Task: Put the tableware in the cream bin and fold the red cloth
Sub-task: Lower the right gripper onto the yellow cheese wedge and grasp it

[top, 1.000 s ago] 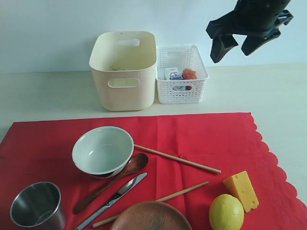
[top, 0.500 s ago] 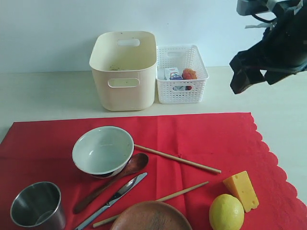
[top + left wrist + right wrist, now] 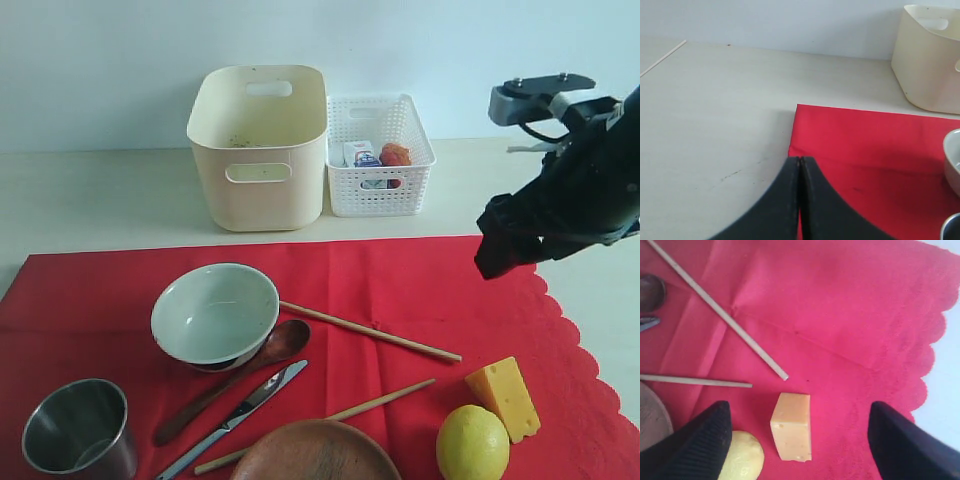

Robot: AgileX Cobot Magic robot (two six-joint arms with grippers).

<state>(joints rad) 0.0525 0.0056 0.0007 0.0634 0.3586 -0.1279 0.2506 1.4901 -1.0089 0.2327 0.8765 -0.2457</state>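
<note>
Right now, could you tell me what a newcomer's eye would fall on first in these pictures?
The bright red cloth fills the foreground, the white bowl sitting on its left half. Behind it stands the cream bin, and the open right gripper hangs over the cloth's right side, near the cheese.

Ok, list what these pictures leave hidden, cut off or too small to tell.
Exterior view: round brown plate, near part cut off by the bottom edge.
Exterior view: steel cup, base cut off by the bottom edge.
Exterior view: cream bin, floor hidden by its own front wall.
Exterior view: white lattice basket, contents too small to identify.
Exterior view: left gripper outside the frame.
</note>
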